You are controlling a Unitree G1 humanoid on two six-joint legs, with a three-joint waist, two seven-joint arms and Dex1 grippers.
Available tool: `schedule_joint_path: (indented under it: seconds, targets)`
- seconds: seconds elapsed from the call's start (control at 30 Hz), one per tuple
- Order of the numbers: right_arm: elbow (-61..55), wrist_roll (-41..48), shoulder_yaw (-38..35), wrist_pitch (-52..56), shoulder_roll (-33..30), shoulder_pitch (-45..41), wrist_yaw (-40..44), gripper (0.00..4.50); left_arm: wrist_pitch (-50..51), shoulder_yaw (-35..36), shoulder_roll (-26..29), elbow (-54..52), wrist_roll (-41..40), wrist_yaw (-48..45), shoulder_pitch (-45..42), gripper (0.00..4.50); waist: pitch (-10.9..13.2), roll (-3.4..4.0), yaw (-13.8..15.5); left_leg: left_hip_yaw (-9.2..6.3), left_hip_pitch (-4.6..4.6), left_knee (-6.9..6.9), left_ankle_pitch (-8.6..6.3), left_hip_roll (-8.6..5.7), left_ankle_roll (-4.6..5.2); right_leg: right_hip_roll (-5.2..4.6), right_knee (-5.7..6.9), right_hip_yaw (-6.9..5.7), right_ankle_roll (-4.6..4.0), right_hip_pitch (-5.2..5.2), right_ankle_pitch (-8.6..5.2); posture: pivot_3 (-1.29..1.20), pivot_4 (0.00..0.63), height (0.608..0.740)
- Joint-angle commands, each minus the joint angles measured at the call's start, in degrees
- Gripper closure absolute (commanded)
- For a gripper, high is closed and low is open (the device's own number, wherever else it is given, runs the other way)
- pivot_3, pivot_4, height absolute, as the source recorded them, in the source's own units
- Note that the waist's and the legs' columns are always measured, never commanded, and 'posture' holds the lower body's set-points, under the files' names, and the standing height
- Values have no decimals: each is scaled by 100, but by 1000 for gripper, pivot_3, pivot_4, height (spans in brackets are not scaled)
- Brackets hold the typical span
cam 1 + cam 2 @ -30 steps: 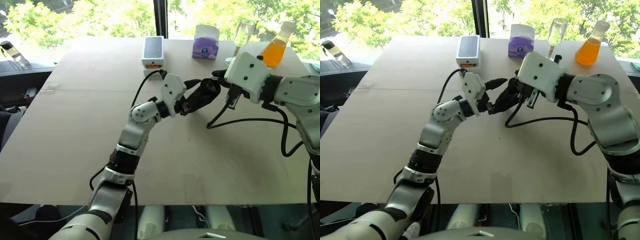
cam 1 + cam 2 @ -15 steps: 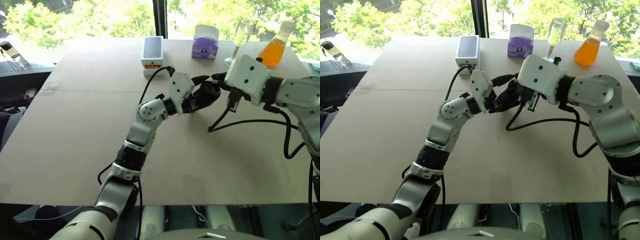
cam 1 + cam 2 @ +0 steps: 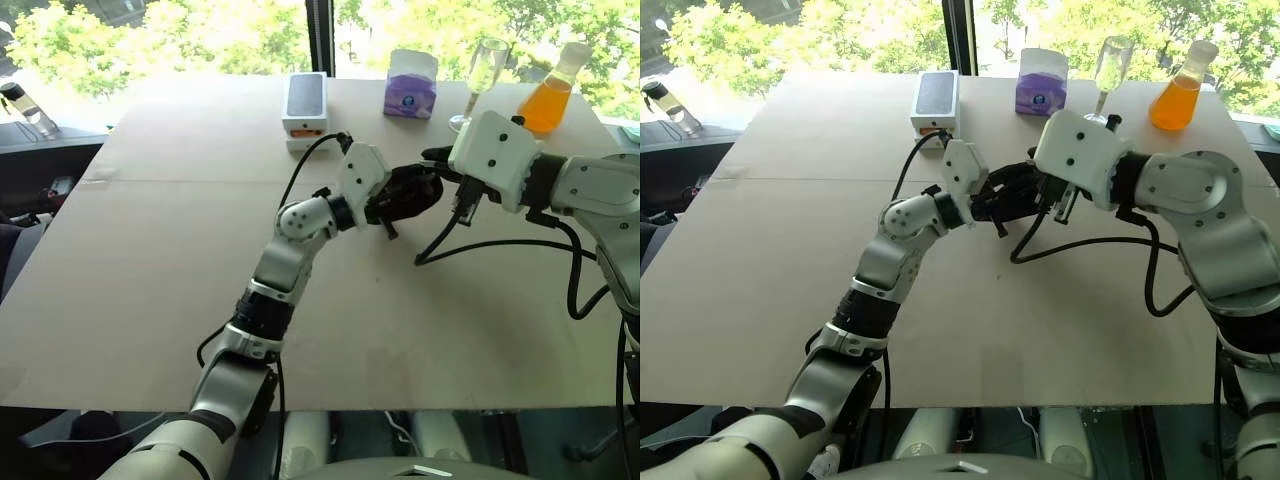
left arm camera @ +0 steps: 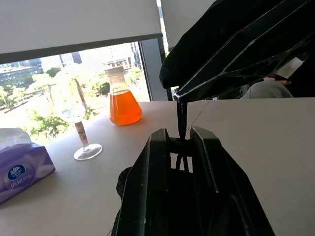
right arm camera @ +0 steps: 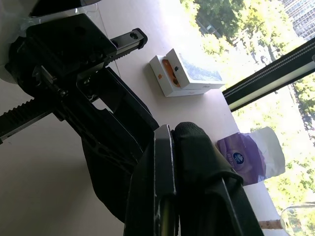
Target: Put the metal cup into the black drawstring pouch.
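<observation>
The black drawstring pouch hangs above the middle of the table between my two grippers. On its left side my left gripper is shut on it; in the left wrist view the fingertips pinch the thin black cord under the fabric. My right gripper is shut on the pouch's thin black drawstring. The metal cup is hidden.
Along the far edge of the table stand a white phone box, a purple tissue pack, a stemmed glass and an orange flask. A black cable lies on the table under my right arm.
My left gripper's fingers, spread beside the pouch before, have shut on it. The right gripper has kept its hold in the same place.
</observation>
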Motion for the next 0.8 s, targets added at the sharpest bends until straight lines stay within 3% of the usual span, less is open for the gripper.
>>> schedule_joint_path:
  seconds: [0.03,0.33,0.8]
  targets:
    - [-150,-36,-208,-30,-6,3,-113,4500,-21,13,-36,-91,13,34,-125,4425,0,0,0,0,0,0,0,0,0,0,0,0,0,0,0,0,150,737]
    - [430,-687,-523,-590,-307,238,-603,4500,254,-5,64,-70,272,339,214,4425,0,0,0,0,0,0,0,-1,0,0,0,0,0,0,0,0,150,737]
    - [1988,-1505,-1209,-2454,-1324,864,-934,4500,380,-163,622,-246,509,168,962,4425,-1,1,8,4,4,0,0,0,-1,0,0,3,1,2,0,0,150,737]
